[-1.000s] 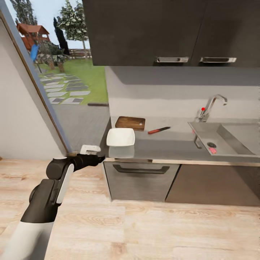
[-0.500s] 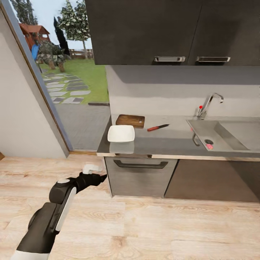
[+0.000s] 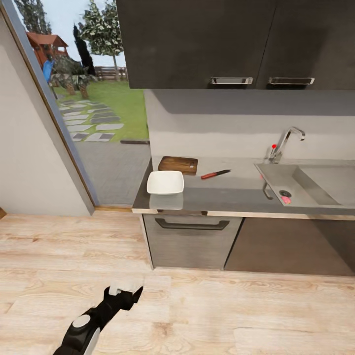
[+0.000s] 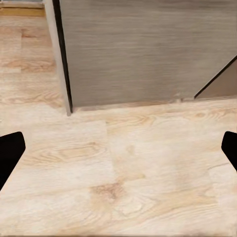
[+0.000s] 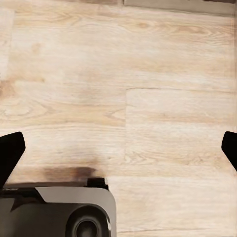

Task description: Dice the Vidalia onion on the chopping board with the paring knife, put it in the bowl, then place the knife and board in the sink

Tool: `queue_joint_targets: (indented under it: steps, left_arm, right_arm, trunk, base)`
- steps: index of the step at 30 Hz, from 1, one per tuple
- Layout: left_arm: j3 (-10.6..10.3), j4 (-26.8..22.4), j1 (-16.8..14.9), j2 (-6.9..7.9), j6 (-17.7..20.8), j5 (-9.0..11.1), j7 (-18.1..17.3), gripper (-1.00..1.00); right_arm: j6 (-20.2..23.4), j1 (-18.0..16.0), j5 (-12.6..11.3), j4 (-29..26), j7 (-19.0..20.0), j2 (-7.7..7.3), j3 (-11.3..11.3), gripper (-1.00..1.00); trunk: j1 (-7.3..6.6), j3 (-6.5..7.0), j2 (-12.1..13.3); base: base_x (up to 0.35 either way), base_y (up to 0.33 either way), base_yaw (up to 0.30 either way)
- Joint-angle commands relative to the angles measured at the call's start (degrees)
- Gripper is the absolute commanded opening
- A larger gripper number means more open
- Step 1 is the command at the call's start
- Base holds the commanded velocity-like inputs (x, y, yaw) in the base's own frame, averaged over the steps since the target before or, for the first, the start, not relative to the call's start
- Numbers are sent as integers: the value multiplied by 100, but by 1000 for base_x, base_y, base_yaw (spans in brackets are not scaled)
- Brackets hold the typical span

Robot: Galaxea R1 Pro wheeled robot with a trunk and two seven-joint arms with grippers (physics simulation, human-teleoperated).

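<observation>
Both hands are spread open, empty; left hand (image 3: 123,294) is held low, well short of the sink (image 3: 315,170) where the onion (image 3: 285,199) is seen.

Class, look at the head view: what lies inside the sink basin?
Inside the sink, a small pinkish Vidalia onion lies beside the round drain. The basin's near wall hides part of the bottom.

Bowl (image 3: 165,182) before chopping board (image 3: 178,165); paring knife (image 3: 215,174) right.
</observation>
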Motion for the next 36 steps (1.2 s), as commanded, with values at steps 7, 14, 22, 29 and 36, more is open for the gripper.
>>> queue_joint_targets:
  steps: [7,14,22,29,36]
  left_arm:
    - [91,1024,395,-2,-1465,38,453,100]
    - [119,2374,528,-3,-2513,47,849,100]
    - [272,3610,530,2,-3546,55,872,100]
    - [305,4101,524,5,-3678,56,872,100]
    - [306,4180,524,6,-3681,56,872,100]
  right_arm:
    - [-89,-1,1,-329,-15,-9,3,100]
    - [-102,-1,2,-558,-21,-10,3,100]
    - [-218,-1,-18,-487,-13,-9,3,100]
    - [-233,-1,-25,-478,-12,-4,3,100]
    - [-233,-1,-25,-477,-12,0,3,100]
  trunk:
    - [3,-10,-10]
    - [3,-10,-10]
    - [3,-10,-10]
    - [3,-10,-10]
    - [3,-10,-10]
  base:
    - [0,0,0]
    - [0,0,0]
    - [0,0,0]
    - [0,0,0]
    - [0,0,0]
